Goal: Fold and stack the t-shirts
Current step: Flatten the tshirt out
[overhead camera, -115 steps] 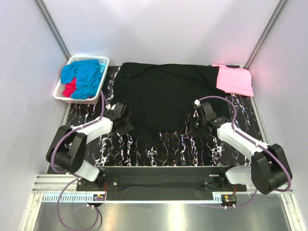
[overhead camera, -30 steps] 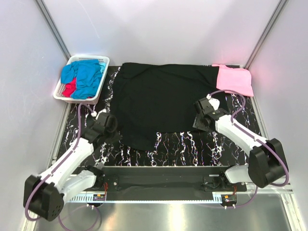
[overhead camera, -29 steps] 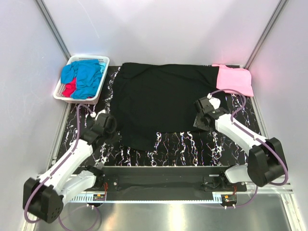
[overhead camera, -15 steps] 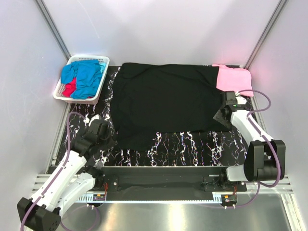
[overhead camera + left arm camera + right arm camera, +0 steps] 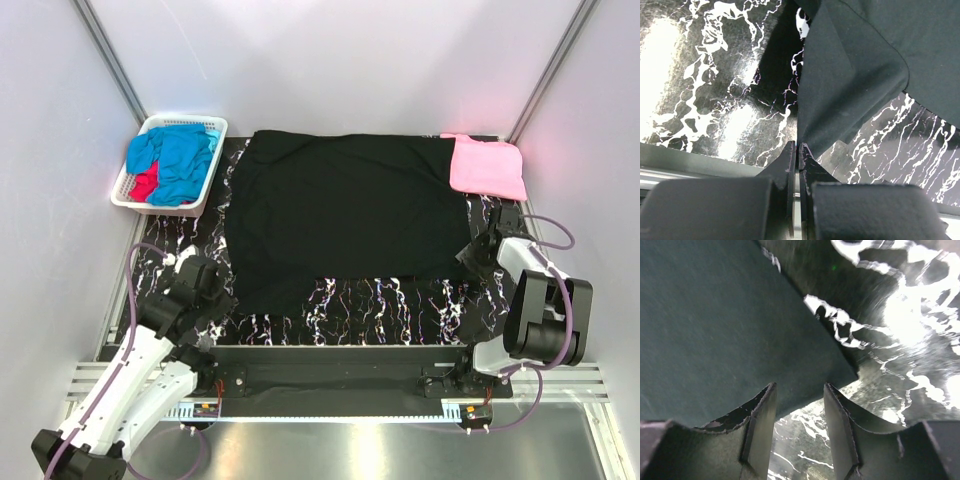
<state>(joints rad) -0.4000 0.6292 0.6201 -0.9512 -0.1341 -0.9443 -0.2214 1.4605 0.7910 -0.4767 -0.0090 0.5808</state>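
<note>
Black t-shirt (image 5: 340, 210) pulled flatter; left end effector (image 5: 797, 146) pinching its corner.

Lab test booth: white panels (image 5: 330, 60), aluminium frame (image 5: 112, 60)

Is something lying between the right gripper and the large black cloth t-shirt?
Nothing visible does. The open right gripper hangs right over the edge of the large black cloth t-shirt; only black marbled tabletop shows beside it.
</note>
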